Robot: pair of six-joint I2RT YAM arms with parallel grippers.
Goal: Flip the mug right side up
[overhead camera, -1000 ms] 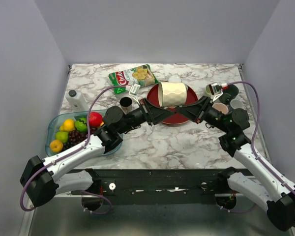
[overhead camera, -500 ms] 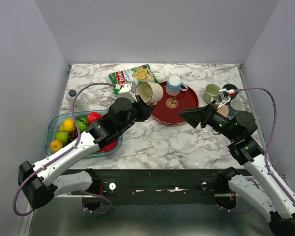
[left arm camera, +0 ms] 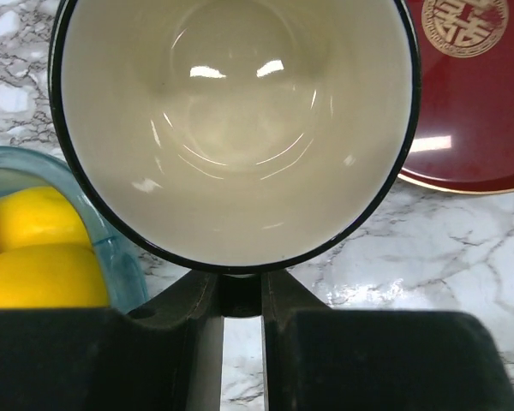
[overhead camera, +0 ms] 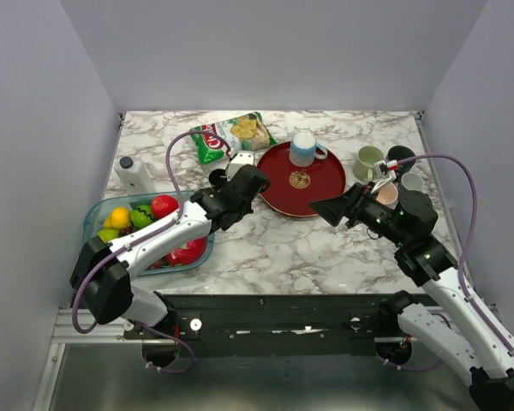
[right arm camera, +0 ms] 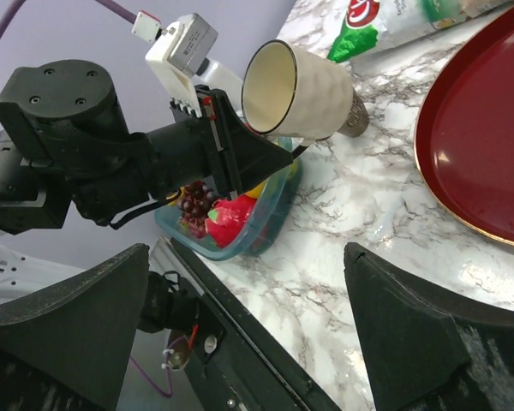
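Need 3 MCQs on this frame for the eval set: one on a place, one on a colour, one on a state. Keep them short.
1. Where does the blue-and-white cup stand?
A) on the red plate
B) off it, to its left
C) held in the air

2. What colour is the inside of the mug in the left end effector?
A) red
B) cream
C) blue

3. How is the right end effector?
A) shut on the mug
B) shut, empty
C) open, empty

Answers:
1 A: the top view shows it at the plate's far edge.
2 B: the left wrist view looks straight into a cream inside under a dark rim.
3 C: its own wrist view shows it spread wide with nothing between.
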